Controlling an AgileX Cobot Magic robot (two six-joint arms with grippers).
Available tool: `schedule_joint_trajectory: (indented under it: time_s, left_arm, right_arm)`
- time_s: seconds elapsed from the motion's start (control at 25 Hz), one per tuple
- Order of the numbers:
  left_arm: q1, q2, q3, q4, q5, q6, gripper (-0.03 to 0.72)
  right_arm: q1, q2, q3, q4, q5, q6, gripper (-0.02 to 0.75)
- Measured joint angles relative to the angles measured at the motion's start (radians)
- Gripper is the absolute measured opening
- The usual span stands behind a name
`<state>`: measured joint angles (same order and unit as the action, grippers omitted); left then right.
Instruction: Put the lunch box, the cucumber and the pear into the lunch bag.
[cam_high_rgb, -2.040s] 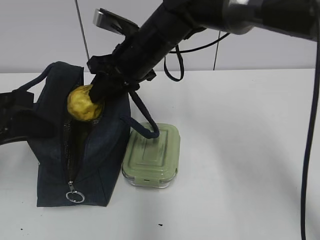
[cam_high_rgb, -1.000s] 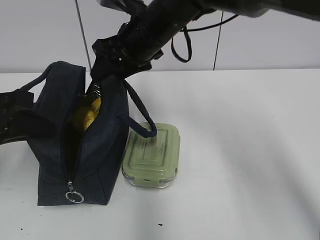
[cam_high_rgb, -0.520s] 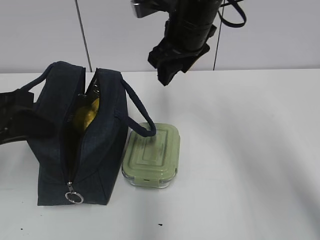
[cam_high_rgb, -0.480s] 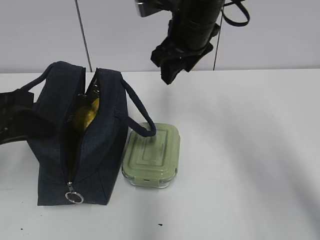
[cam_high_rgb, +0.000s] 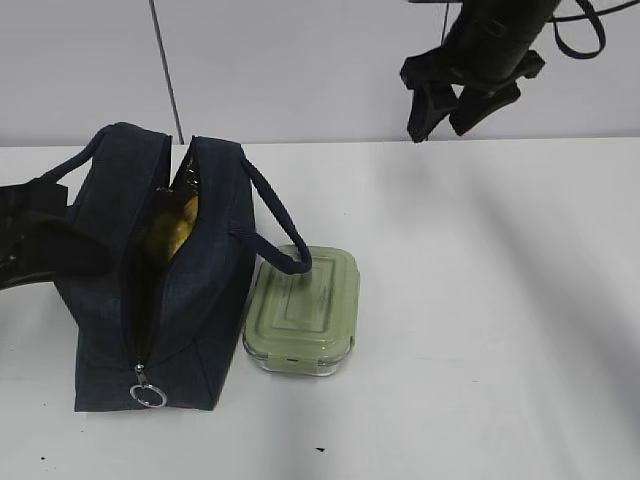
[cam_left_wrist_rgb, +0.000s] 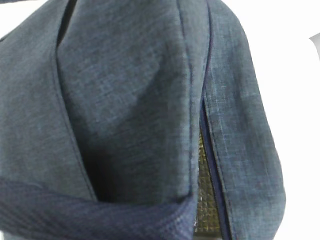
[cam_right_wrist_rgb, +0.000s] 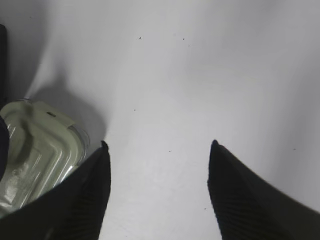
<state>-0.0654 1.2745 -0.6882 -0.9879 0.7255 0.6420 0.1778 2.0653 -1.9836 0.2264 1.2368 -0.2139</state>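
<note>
The navy lunch bag (cam_high_rgb: 190, 300) stands at the left with its top zipper open; its fabric fills the left wrist view (cam_left_wrist_rgb: 125, 100). The yellow pear (cam_high_rgb: 180, 225) lies inside the opening. The lunch box (cam_high_rgb: 303, 310) with its sage-green lid sits on the table against the bag's right side, one handle loop resting on it; it also shows in the right wrist view (cam_right_wrist_rgb: 35, 150). My right gripper (cam_high_rgb: 435, 130) (cam_right_wrist_rgb: 159, 144) is open and empty, high above the table to the right. My left gripper (cam_high_rgb: 30, 240) is pressed against the bag's left side, jaws hidden. The cucumber is out of view.
The white table (cam_high_rgb: 480, 300) stretches to the right of the lunch box. A silver ring pull (cam_high_rgb: 150, 394) hangs at the bag's near end. A grey wall rises behind the table.
My right gripper let go of the pear inside the bag, lifted out and swung up and to the right. The bag, lunch box and left arm stayed put.
</note>
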Motion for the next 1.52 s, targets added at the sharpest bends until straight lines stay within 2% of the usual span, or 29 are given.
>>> schedule_joint_trajectory:
  time_s: [0.24, 0.56, 0.88, 0.96, 1.24, 1.52]
  left_arm:
    - [0.0, 0.0, 0.0, 0.0, 0.001, 0.0, -0.019]
    - [0.0, 0.0, 0.0, 0.0, 0.001, 0.0, -0.019]
    - [0.0, 0.0, 0.0, 0.0, 0.001, 0.001, -0.019]
    - [0.0, 0.0, 0.0, 0.0, 0.002, 0.001, -0.019]
    - [0.0, 0.0, 0.0, 0.0, 0.004, 0.001, -0.019]
    - [0.0, 0.0, 0.0, 0.0, 0.009, 0.001, -0.019]
  right_arm:
    - [-0.056, -0.006, 0.152, 0.188, -0.002, -0.099, 0.475]
    - [-0.063, -0.095, 0.483, 0.476, -0.023, -0.32, 0.475]
    - [-0.063, -0.138, 0.798, 0.867, -0.082, -0.658, 0.475]
    - [-0.063, -0.138, 0.849, 0.927, -0.107, -0.727, 0.475]
    - [-0.063, -0.139, 0.952, 1.06, -0.262, -0.871, 0.475]
    - [-0.063, -0.141, 0.956, 1.081, -0.283, -0.895, 0.475]
